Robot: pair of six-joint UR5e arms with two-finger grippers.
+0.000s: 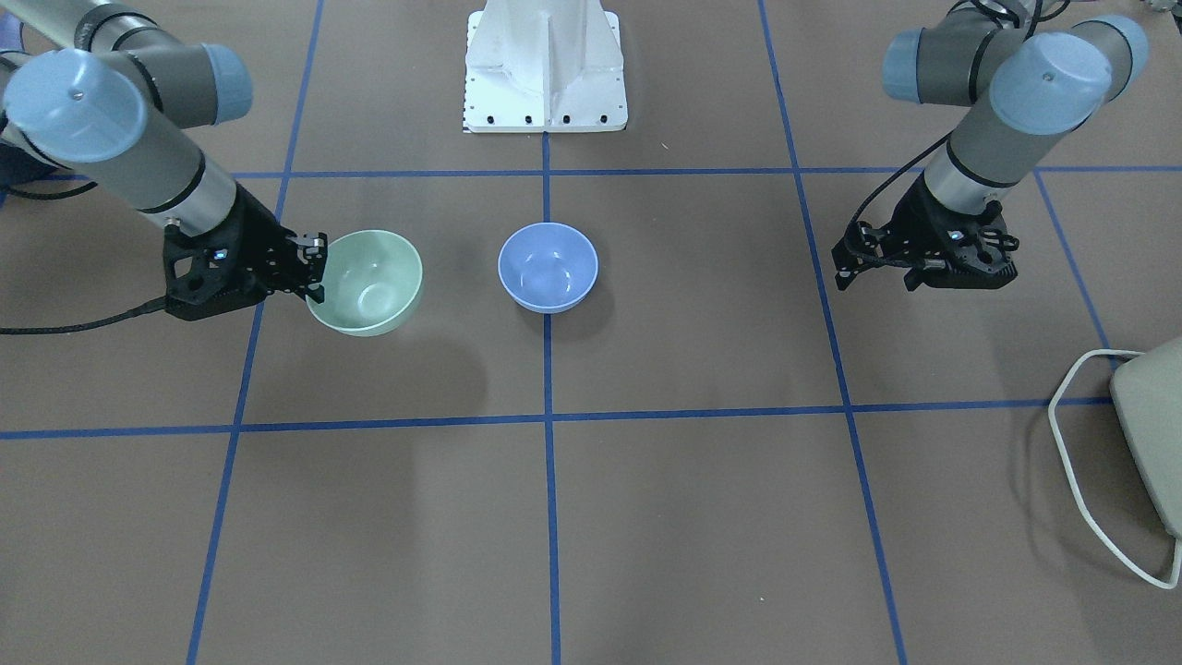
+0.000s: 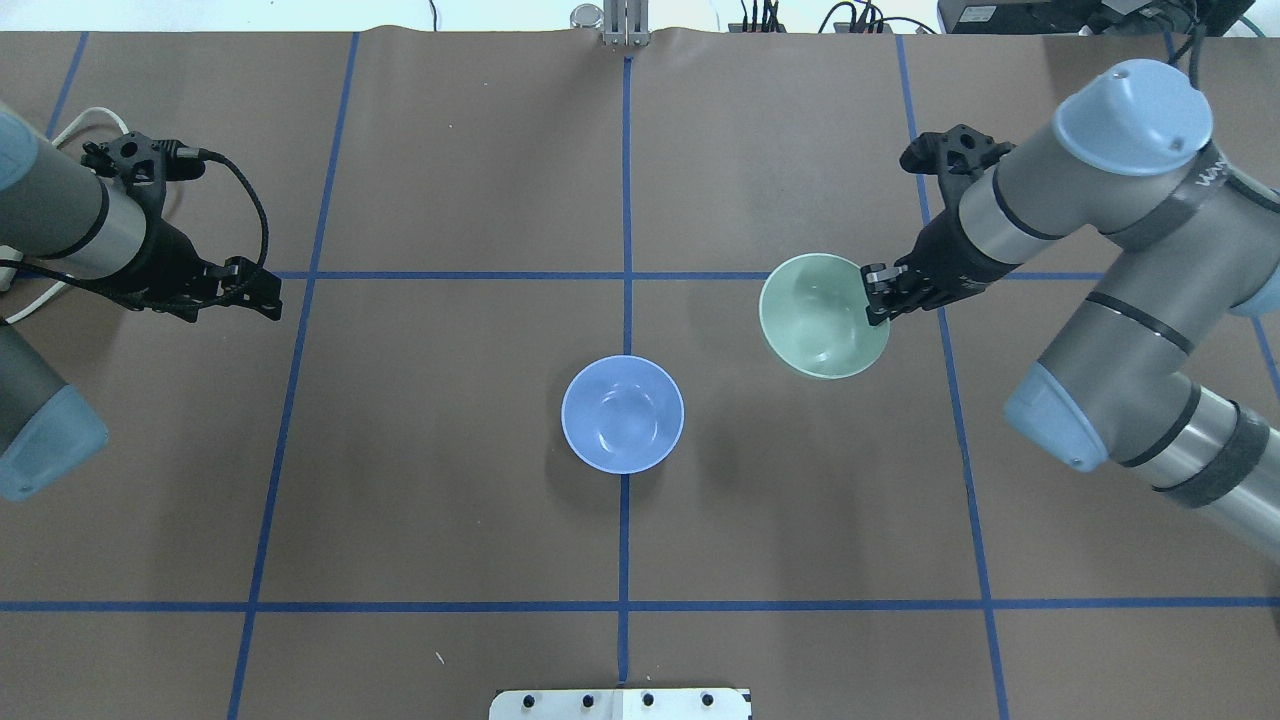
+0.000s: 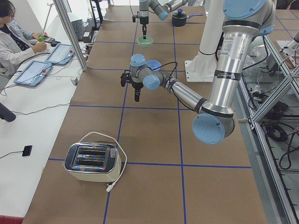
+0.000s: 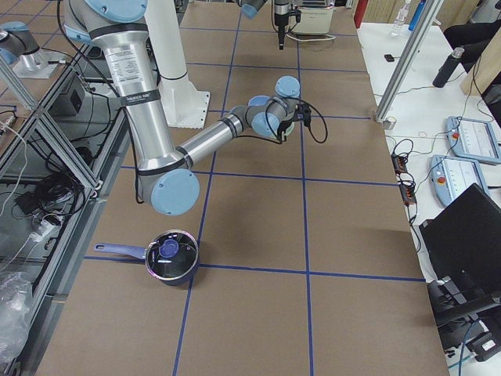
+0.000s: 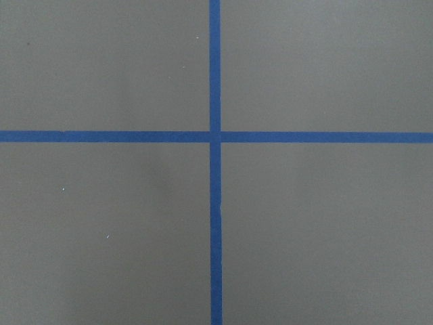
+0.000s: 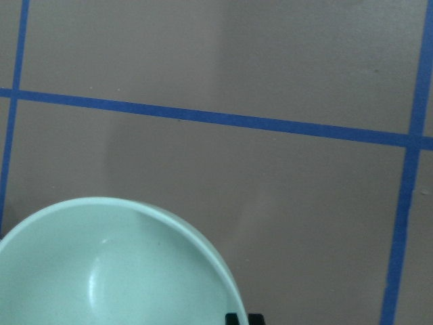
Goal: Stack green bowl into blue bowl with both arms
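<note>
The pale green bowl point(image 1: 369, 282) hangs slightly tilted from my right gripper point(image 1: 319, 270), which is shut on its rim and holds it a little above the table. It also shows in the overhead view point(image 2: 820, 320) with the right gripper point(image 2: 878, 297) on its right edge, and in the right wrist view point(image 6: 115, 271). The blue bowl point(image 1: 548, 266) stands upright and empty on the table's centre line point(image 2: 622, 413), about a bowl's width from the green one. My left gripper point(image 1: 875, 277) is open and empty, far to the other side point(image 2: 268, 300).
A cream toaster point(image 1: 1150, 434) point(image 3: 92, 162) with a white cord sits past the left arm. A dark pot with lid point(image 4: 171, 256) sits behind the right arm. The white base pillar point(image 1: 545, 65) stands at the robot's edge. An operator sits at a side table.
</note>
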